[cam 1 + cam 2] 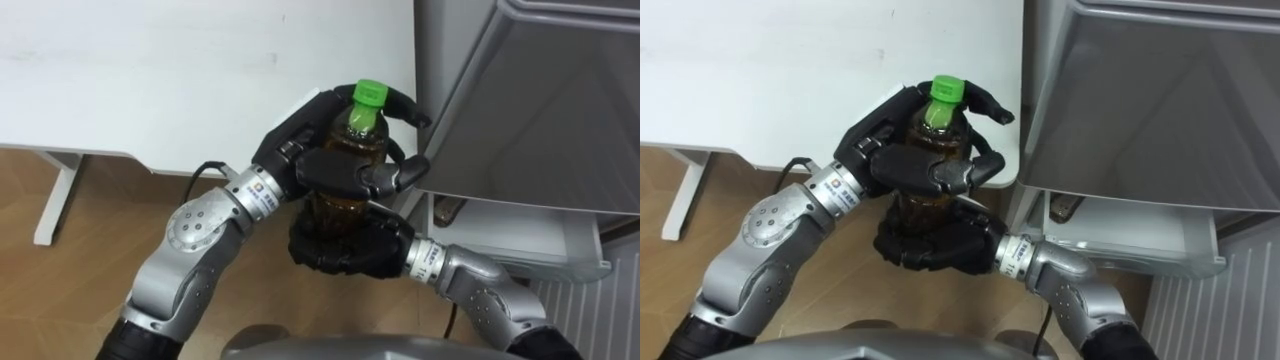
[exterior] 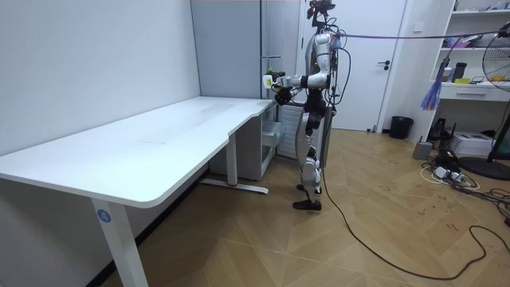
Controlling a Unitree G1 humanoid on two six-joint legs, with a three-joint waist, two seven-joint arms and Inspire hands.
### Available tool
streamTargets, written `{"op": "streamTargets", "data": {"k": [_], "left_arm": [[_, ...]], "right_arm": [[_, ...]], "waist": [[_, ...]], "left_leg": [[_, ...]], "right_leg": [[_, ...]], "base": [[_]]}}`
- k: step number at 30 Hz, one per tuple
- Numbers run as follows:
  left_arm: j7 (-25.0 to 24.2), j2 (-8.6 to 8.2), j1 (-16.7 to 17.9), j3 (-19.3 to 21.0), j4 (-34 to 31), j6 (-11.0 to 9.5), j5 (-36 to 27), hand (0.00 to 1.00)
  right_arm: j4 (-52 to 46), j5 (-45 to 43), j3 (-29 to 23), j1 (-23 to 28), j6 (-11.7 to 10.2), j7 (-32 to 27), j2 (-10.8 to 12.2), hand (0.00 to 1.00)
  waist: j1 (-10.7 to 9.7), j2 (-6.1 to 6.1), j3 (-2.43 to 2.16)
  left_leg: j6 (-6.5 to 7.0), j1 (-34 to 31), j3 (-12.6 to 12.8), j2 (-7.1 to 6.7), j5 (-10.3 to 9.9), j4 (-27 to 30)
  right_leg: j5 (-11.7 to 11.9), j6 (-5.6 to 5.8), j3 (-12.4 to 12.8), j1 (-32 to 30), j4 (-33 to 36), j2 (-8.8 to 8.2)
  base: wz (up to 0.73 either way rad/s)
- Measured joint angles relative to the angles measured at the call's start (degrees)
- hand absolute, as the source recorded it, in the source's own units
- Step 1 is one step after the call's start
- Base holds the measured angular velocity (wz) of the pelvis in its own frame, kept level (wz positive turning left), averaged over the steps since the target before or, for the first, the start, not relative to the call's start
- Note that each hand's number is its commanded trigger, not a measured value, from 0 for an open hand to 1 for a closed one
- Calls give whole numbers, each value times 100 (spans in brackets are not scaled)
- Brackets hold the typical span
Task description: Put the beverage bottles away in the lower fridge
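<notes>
1. While the robot stood at the far end of the white surface (image 1: 180,70), beside the grey fridge (image 1: 540,100), the bottle (image 1: 352,150) was held upright between both hands, clear of the surface.
2. Left hand (image 1: 290,145): fingers curled round the bottle's shoulder and upper body, just under the green cap (image 1: 369,94). Right hand (image 1: 345,245): wrapped about the base at 6 o'clock, bearing it from below.
3. Handling, as judged: a plastic bottle, nearly full, so moderately heavy and stiff enough while capped. The smooth wall was probably slippery. The body below the shoulder was the sound place to take hold; the cap alone would not serve.
4. Containers: the bottle was capped, its dark drink reaching the neck. At 4 o'clock from the bottle, beneath the fridge's grey panel, a pale lower compartment (image 1: 520,235) stood exposed. One small dark item (image 1: 447,211) lay at its near-left end; its nature could not be told.
</notes>
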Motion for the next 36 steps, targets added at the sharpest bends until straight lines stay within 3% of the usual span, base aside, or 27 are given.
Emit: {"op": "streamTargets", "data": {"k": [7,15,22,36], "left_arm": [[7,0,1,2,24,0,0,100],[58,-19,173,-150,712,-1,-375,100],[54,-51,253,-248,1168,-5,-532,100],[55,-59,282,-247,1271,-4,-620,100]], "right_arm": [[6,13,2,4,41,0,5,100],[331,89,256,65,478,-73,-38,100],[642,100,403,98,620,-88,-34,100],[656,101,443,102,700,-117,-42,100]], "waist": [[-6,-6,1],[13,-60,32],[18,-125,19],[26,-187,-16]], "left_leg": [[0,4,1,0,0,1],[-1,64,6,2,0,-67],[0,-24,6,0,1,-13],[-1,-81,4,2,1,-2]], "right_leg": [[0,0,14,8,-1,-4],[-1,1,21,61,-12,12],[-1,1,-14,-15,-1,10],[-1,1,-53,-21,0,11]], "base": [[0],[0],[0],[0]]}}
